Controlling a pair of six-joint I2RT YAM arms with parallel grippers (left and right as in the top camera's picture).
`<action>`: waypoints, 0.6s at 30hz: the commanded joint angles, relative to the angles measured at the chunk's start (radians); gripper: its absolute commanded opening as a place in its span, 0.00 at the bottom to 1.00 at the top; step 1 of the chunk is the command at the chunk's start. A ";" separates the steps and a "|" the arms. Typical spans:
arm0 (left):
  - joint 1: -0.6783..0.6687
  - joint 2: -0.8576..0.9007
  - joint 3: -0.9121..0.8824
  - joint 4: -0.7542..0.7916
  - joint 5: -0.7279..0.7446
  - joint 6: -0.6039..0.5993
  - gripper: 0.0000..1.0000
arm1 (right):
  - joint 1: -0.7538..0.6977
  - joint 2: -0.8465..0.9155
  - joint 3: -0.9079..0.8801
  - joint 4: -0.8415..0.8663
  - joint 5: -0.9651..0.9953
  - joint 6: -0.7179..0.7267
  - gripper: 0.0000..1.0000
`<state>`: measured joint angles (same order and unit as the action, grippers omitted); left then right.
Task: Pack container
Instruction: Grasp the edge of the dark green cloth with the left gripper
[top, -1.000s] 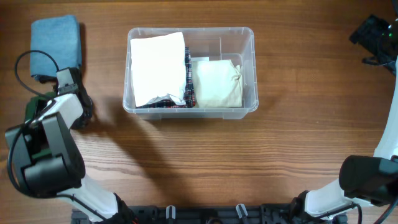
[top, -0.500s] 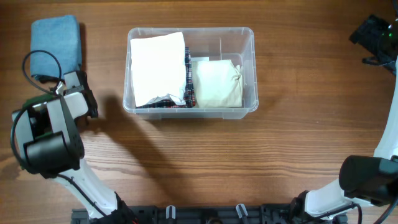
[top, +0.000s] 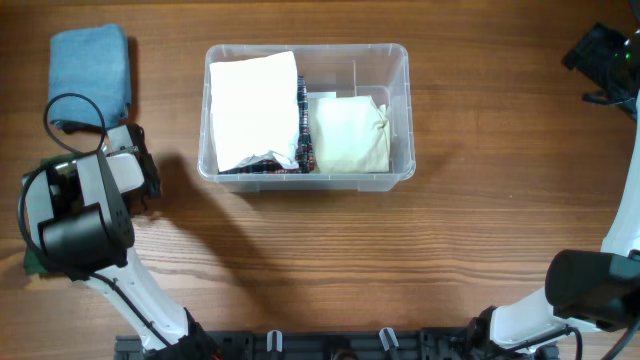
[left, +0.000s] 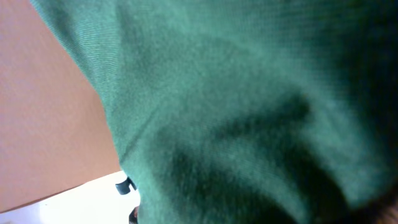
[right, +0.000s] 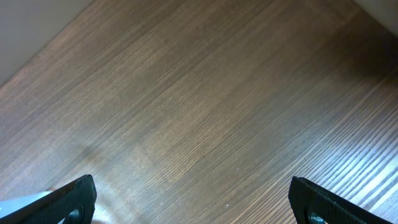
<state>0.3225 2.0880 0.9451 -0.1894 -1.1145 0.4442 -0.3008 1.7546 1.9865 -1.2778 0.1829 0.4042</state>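
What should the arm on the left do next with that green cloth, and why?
Probably a short lift straight up. The left end effector, hidden under its arm, looks shut on the green cloth that fills most of its camera view, so raising it would test the grip before carrying it to the container, which has bare floor at its far right corner.

The left arm (top: 80, 215) stands folded at the left side, elbow high and wrist bent slightly downward, so its own links cover the left gripper from above. Its jaws are closed, seemingly pinched on the green fabric (left: 249, 93) (the wrist view shows mostly that, no fingers). The right arm (top: 585, 285) rises from its base at the near right and reaches to the far right corner. The right gripper (right: 196, 199) hangs there with its dark fingers (right: 71, 199) spread wide, nothing between them.
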 joint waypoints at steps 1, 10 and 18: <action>-0.020 0.059 -0.021 0.019 0.153 -0.060 0.04 | 0.002 0.010 0.001 0.005 -0.008 0.015 1.00; -0.105 -0.132 0.181 -0.184 0.154 -0.282 0.04 | 0.002 0.011 0.001 0.005 -0.008 0.016 1.00; -0.166 -0.380 0.269 -0.381 0.391 -0.461 0.04 | 0.002 0.011 0.001 0.005 -0.008 0.015 1.00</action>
<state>0.1768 1.8465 1.1786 -0.5396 -0.8684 0.1017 -0.3008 1.7546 1.9865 -1.2774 0.1829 0.4042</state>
